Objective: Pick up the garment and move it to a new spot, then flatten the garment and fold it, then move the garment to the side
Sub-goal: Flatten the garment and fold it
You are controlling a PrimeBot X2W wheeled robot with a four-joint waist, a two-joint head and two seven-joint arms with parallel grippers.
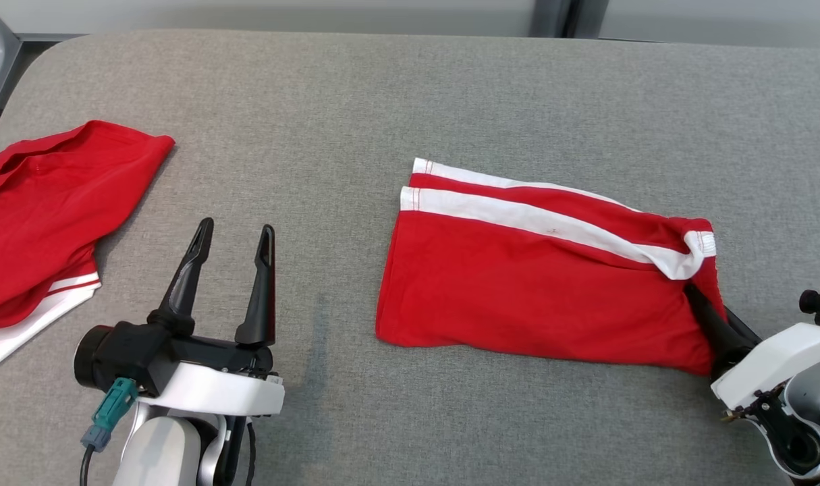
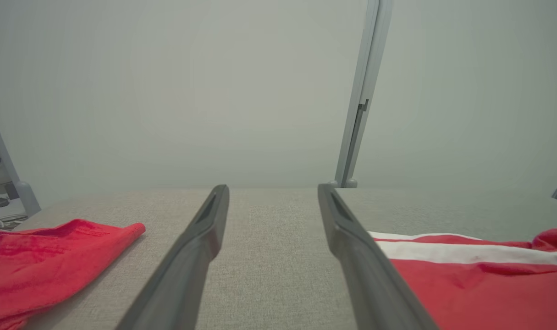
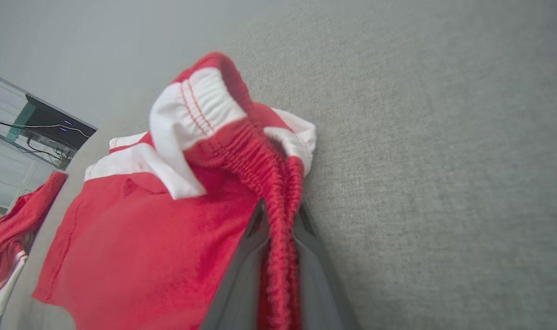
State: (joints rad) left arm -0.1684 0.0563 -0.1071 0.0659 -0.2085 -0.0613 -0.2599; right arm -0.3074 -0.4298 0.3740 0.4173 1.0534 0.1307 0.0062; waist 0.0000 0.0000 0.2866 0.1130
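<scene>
Grey fabric-covered table spans the head view, rounded corner at far L

Garment: red shorts, lying centre-R on the table, approx a flat folded rectangle w/ long side running L to R. Two white bands run along the far edge w/ a red strip btwn them, red stitching at their L ends. Near half is plain red, mostly smooth, w/ a few soft creases. L edge is a straight hem; near-L corner sits flat on the table. R end is the elastic waistband, gathered and ribbed, part red, part white. It's bunched up and curled over itself, standing off the surface, not flat like the rest

2nd red cloth w/ white trim is rumpled at the table's L edge, well apart from the shorts

L gripper is near the front edge, btwn the two cloths, touching neither. Its fingers are spread wide w/ nothing btwn them, bare table in the gap in the L wrist view

R gripper is at the shorts' near-R corner, fingers pinched narrow on the red ribbed waistband. Cloth is squeezed btwn both fingers in the R wrist view; tips are buried in fabric in the head view
</scene>
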